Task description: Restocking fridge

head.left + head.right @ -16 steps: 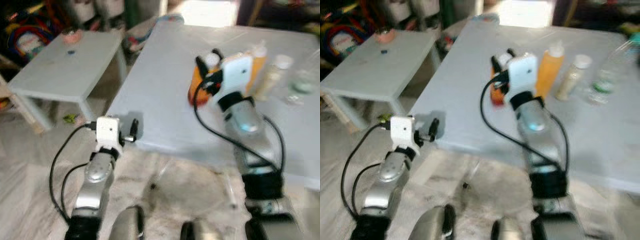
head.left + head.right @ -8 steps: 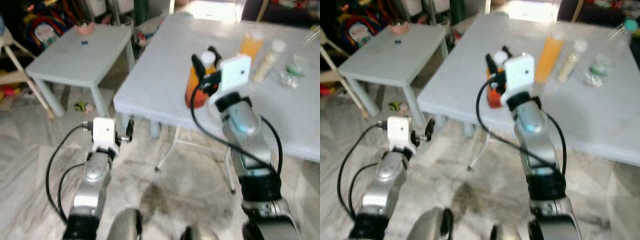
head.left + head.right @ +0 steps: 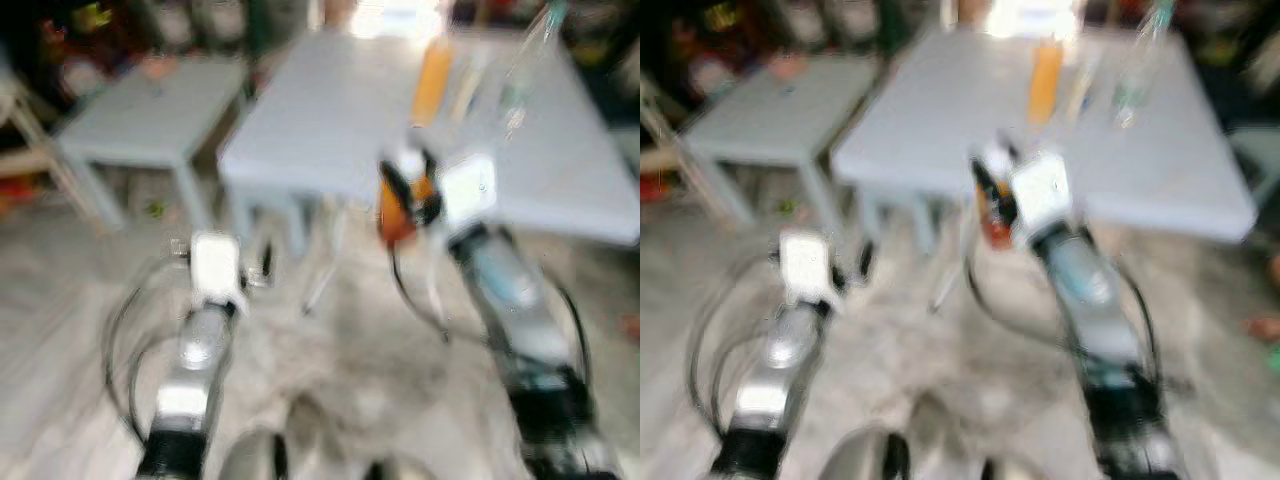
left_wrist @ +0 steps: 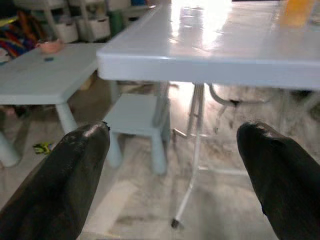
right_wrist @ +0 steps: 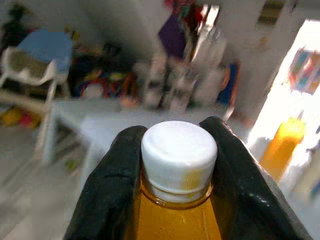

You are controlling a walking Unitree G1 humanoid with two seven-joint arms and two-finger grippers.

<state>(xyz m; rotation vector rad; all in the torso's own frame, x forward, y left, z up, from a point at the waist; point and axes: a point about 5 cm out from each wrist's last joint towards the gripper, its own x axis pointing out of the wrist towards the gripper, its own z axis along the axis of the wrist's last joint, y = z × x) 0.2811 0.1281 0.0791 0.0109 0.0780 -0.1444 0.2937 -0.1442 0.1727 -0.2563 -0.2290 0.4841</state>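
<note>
A blurred view from the robot's head looks down over two silver arms toward a pale marble-patterned floor (image 3: 350, 350) and a large light grey table (image 3: 340, 110). The right gripper (image 5: 175, 160) is raised in front of the robot, level with the near edge of that table, and its two black fingers (image 5: 112, 185) are clamped on the neck of an orange bottle (image 5: 175, 220). In the right wrist view the bottle is seen from close up: a ribbed white screw cap (image 5: 179, 155) sits between the fingers, and below it the clear body is filled with amber-orange liquid. In the head view the same bottle (image 3: 398, 205) appears as an orange shape held upright off the table, in the air over the floor. The left gripper (image 4: 175, 165) hangs lower, in front of the table's edge, with its two black fingers wide apart and nothing between them. Past those fingers, thin metal table legs (image 4: 192, 150) stand on the floor. On the far part of the table stand another orange bottle (image 3: 433, 70) and a clear plastic bottle (image 3: 525, 60), both too blurred to describe further. A smaller, lower table (image 3: 140, 115) stands to the left of the large one.
</note>
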